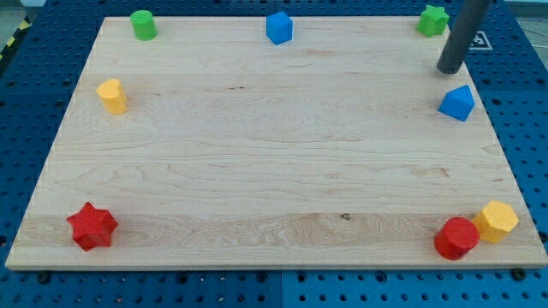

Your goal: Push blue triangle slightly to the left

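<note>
Nearest me, a red star [92, 226] is sitting at the desk's [257, 171] lower left, and a red cylinder [455, 238] is touching a yellow hexagon [497, 221] at lower right. Farther back, the blue triangle [457, 103] is lying near the right edge. My tip [448, 68] is hovering just behind it, apart. There is no gripper on this arm to report.

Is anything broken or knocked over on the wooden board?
No, nothing stands out. The blocks all sit flat near the edges of the board. The red round block and the yellow block touch at the view's bottom right. My tip hangs just behind the blue triangle, not touching it.
</note>
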Motion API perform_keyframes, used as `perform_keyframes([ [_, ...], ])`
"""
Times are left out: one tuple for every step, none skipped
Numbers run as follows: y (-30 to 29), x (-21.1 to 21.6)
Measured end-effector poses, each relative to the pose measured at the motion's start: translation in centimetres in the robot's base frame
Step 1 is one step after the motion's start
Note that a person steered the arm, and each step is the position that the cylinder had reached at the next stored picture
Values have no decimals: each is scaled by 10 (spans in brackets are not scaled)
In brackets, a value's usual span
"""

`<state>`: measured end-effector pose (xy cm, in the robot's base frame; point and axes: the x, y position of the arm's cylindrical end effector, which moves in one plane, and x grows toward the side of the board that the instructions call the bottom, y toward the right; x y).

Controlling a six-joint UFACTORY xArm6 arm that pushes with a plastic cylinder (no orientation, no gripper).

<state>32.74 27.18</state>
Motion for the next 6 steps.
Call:
perform_keyframes([
  [7,7],
  [20,22],
  [27,37],
  [29,59],
  [24,67],
  [18,67],
])
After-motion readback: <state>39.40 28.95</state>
